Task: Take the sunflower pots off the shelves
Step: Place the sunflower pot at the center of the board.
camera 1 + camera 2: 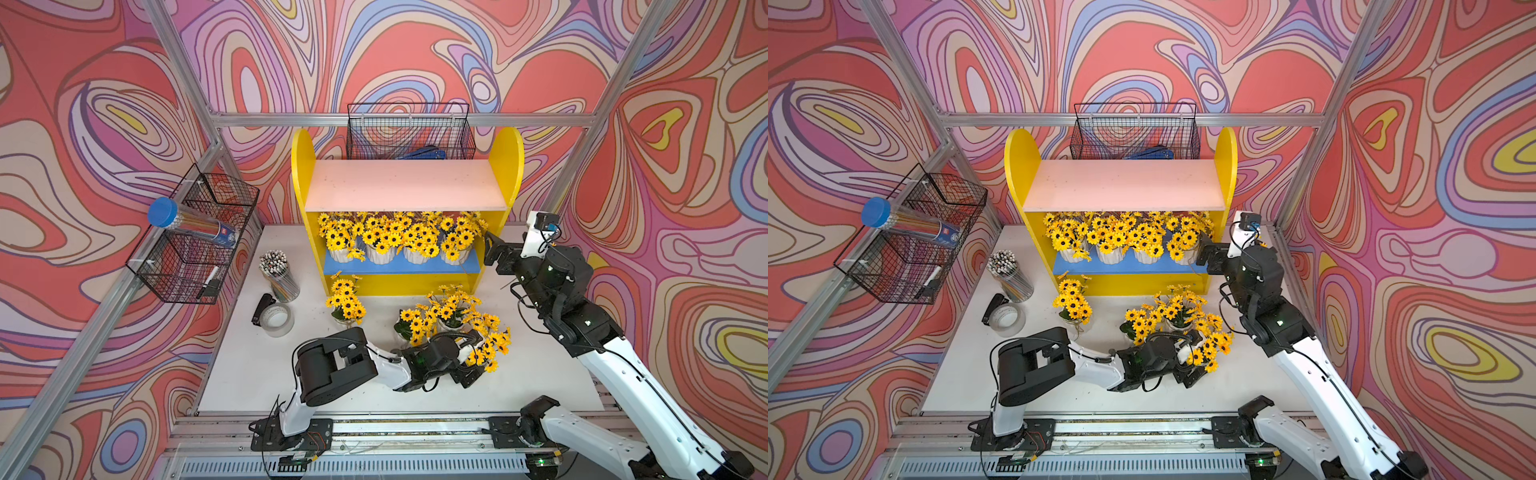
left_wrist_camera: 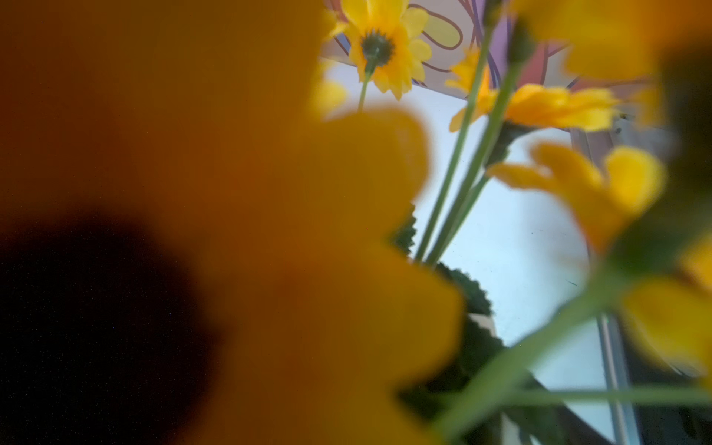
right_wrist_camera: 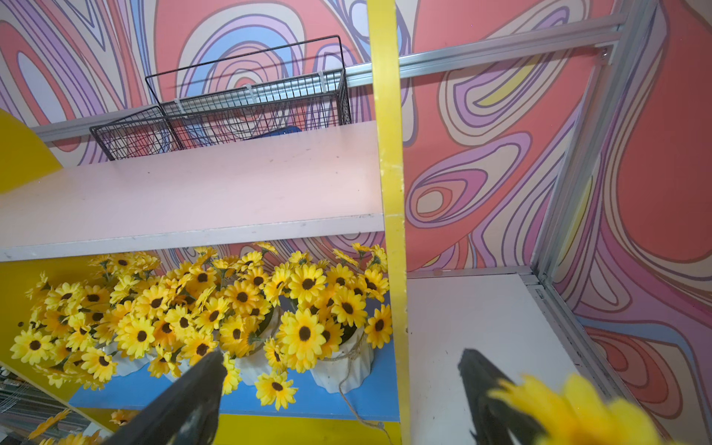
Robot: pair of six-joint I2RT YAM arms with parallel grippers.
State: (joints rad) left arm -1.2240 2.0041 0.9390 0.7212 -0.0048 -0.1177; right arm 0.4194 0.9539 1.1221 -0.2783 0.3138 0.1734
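**Right hand (image 1: 490, 249) is lining up on the lower row of sunflower pots (image 1: 380, 254).**
The right hand is hanging spread wide and empty just outside the right side panel (image 3: 389, 192) of the shelves (image 1: 305, 174), well above the blue lower board (image 1: 399, 268), where four pots are sitting in a row. The pink upper board (image 1: 405, 185) is standing bare, and the other pots are standing on the desk (image 1: 249, 374) just in front of the shelves. The step in hand is probably the pickup of the end pot (image 3: 343, 370) beside that panel. The next move is calling for the hand to come round the panel's front edge and close on the ribbed white body below the blooms, clear of the trailing twine. The left hand (image 1: 469, 376) is sitting low among the blooms in front of the shelves, and I cannot tell its state. The pots are showing dense yellow, dark-centred flowers overlapping their neighbours.
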